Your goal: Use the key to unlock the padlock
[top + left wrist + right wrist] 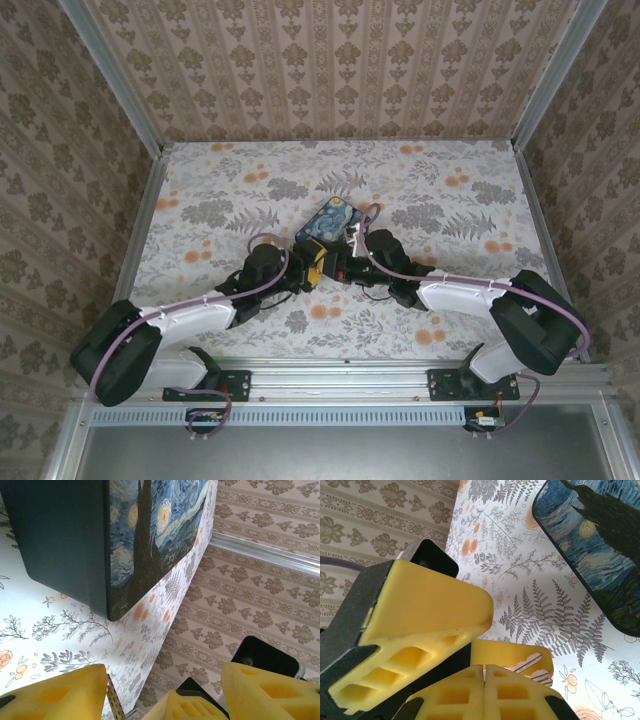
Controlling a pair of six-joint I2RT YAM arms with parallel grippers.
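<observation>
My right gripper [484,672] is shut on the key [529,662], and two silver toothed blades stick out past its yellow pads. My left gripper [162,680] stands open around that tip: one of its fingers [420,620] lies above the key and the other pad [510,652] lies behind the blades. In the left wrist view the right gripper's yellow finger [186,707] sits between my own fingers, beside a thin toothed strip [114,700]. From above, the two grippers [312,266] [345,266] meet at the table's middle. The padlock is hidden.
A dark flat box with a starry-night picture [333,222] lies on the floral table [450,200] just beyond the grippers, close to the fingers [150,535] [595,545]. Patterned walls [330,60] enclose the table on three sides.
</observation>
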